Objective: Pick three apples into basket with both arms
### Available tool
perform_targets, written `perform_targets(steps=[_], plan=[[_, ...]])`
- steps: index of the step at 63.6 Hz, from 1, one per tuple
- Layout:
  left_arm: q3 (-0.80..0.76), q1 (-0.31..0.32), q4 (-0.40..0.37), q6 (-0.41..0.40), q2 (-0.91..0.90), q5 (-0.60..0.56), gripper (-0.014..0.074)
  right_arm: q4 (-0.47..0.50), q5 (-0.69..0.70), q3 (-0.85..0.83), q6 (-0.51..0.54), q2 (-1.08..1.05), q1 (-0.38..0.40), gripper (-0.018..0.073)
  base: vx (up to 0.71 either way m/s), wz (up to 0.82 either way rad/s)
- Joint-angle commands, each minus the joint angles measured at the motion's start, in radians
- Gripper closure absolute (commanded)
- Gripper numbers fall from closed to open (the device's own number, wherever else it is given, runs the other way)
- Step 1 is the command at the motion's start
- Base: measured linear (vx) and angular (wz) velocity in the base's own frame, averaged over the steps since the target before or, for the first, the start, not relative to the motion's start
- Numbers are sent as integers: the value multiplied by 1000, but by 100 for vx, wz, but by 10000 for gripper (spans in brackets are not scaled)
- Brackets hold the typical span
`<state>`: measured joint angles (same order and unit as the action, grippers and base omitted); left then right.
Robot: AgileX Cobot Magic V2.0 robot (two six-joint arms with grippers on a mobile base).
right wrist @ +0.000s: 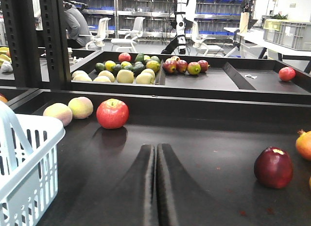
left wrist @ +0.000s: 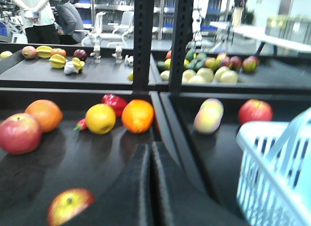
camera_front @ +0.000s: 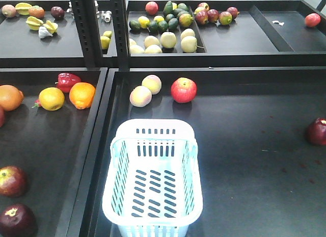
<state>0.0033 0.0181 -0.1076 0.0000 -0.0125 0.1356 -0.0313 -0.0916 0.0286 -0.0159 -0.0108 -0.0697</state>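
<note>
Left gripper (left wrist: 149, 147), seen from its own wrist, has its two black fingers pressed together along one seam with nothing between them, and it points level across the left tray. A flecked apple (left wrist: 70, 205), red and yellow, lies low and to the left of those fingers, close by. A lighter pinkish-red apple (left wrist: 19, 133) sits further off on the same side, with oranges (left wrist: 137, 115) and a red pepper (left wrist: 114, 102) beyond. The basket (left wrist: 260, 130) stands to the right, across the black tray wall (left wrist: 170, 124). Right gripper (right wrist: 155, 148), in the right wrist view, is likewise closed to a seam and empty, aimed straight down its tray. The dark red apple (right wrist: 273, 166) rests upright ahead and off to its right, apart from the fingers. The basket shows at the left edge, and a bright red apple (right wrist: 112, 113) and two peaches (right wrist: 60, 113) lie farther back. In the front view neither gripper is in frame. The basket stands empty there, its long axis running toward the camera. The flecked apple and a near-purple apple (camera_front: 16, 220) lie in the left tray, the dark red apple at the far right edge. I judge the left arm nearer the first two and the right arm nearer the third; each would need to spread its fingers before reaching.
</note>
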Motion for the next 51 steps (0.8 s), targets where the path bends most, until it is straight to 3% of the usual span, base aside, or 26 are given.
perform_targets(steps=[1, 15, 27, 32, 51], plan=[[-86, 3, -28, -26, 26, -62, 603, -8, 73, 5, -2, -12, 1, 568, 0, 0], [-324, 3, -30, -39, 336, 30, 603, -8, 73, 5, -2, -12, 1, 568, 0, 0], [-529, 3, 24, -37, 646, 324, 603, -8, 73, 5, -2, -12, 1, 568, 0, 0], [-536, 3, 65, -37, 693, 360, 603, -8, 73, 5, -2, -12, 1, 568, 0, 0], [-538, 3, 72, -26, 725, 408, 596, -8, 73, 5, -2, -12, 1, 568, 0, 0]])
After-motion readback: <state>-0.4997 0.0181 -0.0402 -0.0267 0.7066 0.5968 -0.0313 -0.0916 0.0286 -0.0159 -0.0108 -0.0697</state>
